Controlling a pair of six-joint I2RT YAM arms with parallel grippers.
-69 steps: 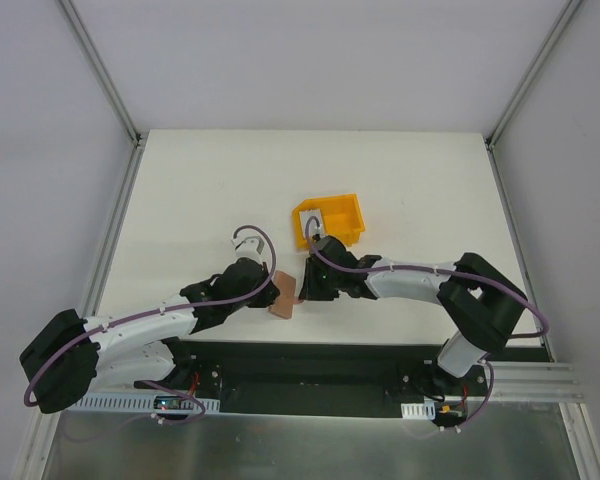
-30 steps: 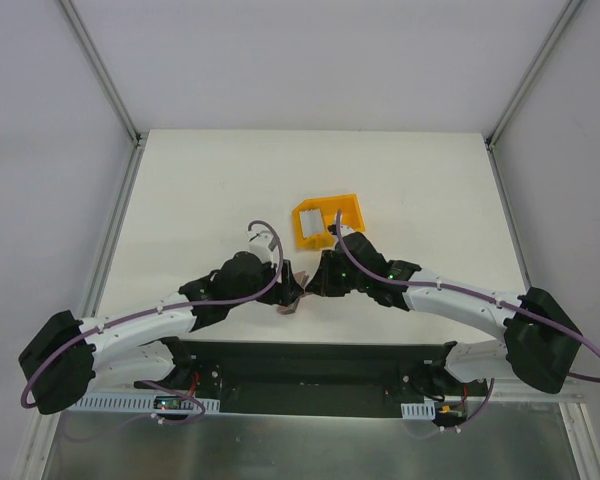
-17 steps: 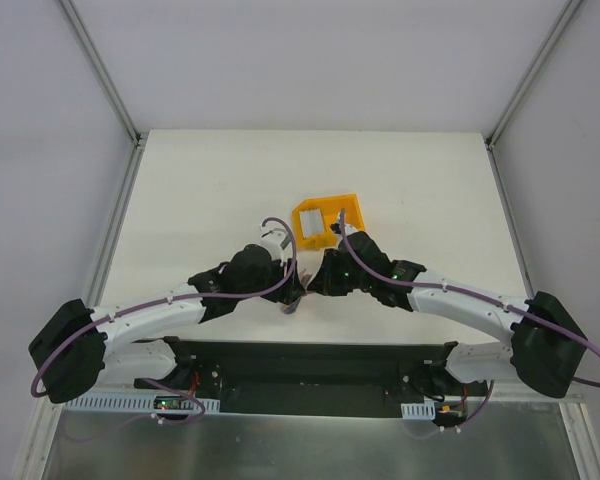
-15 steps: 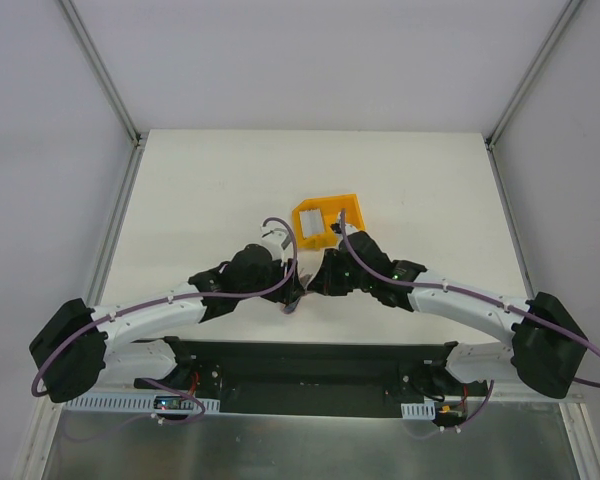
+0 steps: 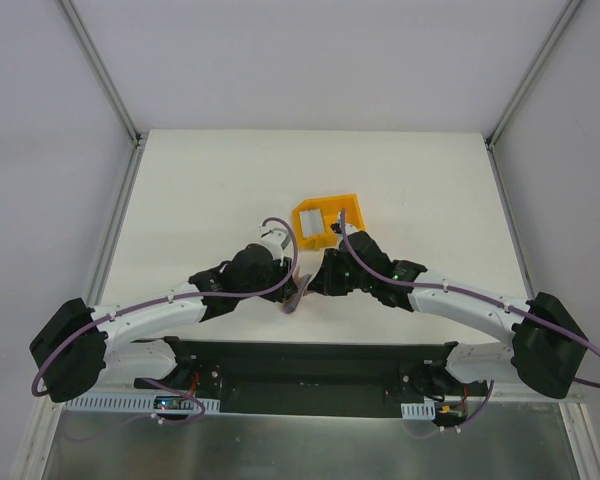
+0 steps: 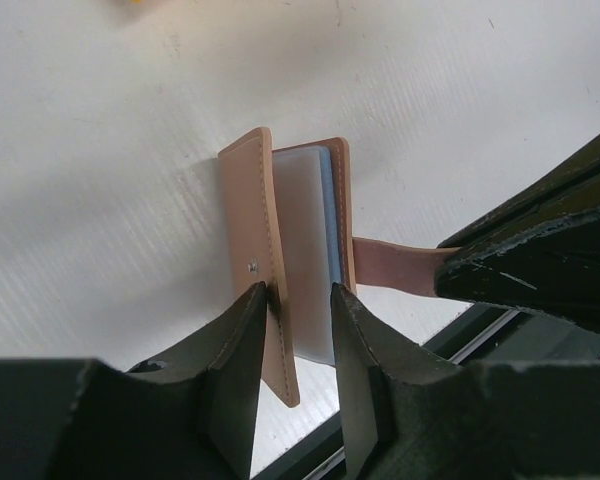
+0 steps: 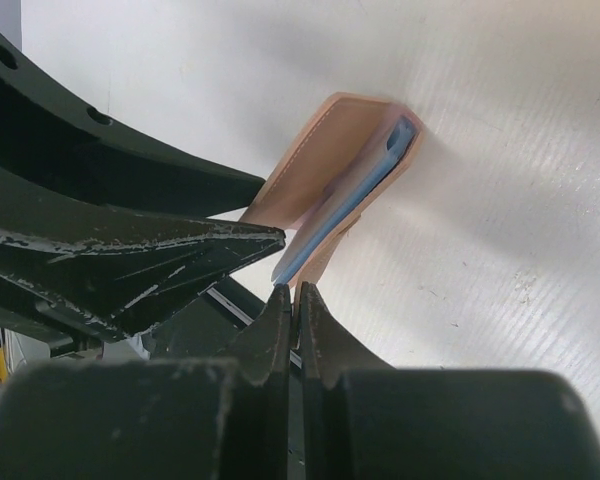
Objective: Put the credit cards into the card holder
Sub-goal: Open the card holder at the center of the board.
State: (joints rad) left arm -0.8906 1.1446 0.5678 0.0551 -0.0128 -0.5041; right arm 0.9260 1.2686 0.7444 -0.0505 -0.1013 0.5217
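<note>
The card holder [image 6: 248,210] is held open in the air over the near middle of the counter [image 5: 210,190], with credit cards [image 6: 305,260] tucked inside. The left tool [image 6: 298,295] is narrow, closing over one flap and the cards' end. The right tool [image 7: 293,295] is pinched nearly flat on the holder's little tab. A pale card [image 5: 315,222] sits in the yellow bin [image 5: 345,210] just on the far side.

Card holder [image 6: 245,210]: tan, leather-like, matt, fine grain. Stitched seam along the edges, small shiny metal stud on one flap. Cards [image 6: 300,240] inside: smooth plastic, milky white and pale blue, faint sheen. Table [image 6: 100,120]: white, matt, finely ribbed, a few scuffs. Left fingers [image 6: 235,350] and right fingers [image 7: 272,335]: black hard plastic, matt, pale scratches along the edges. Bin [image 5: 352,212]: smooth yellow plastic.
</note>
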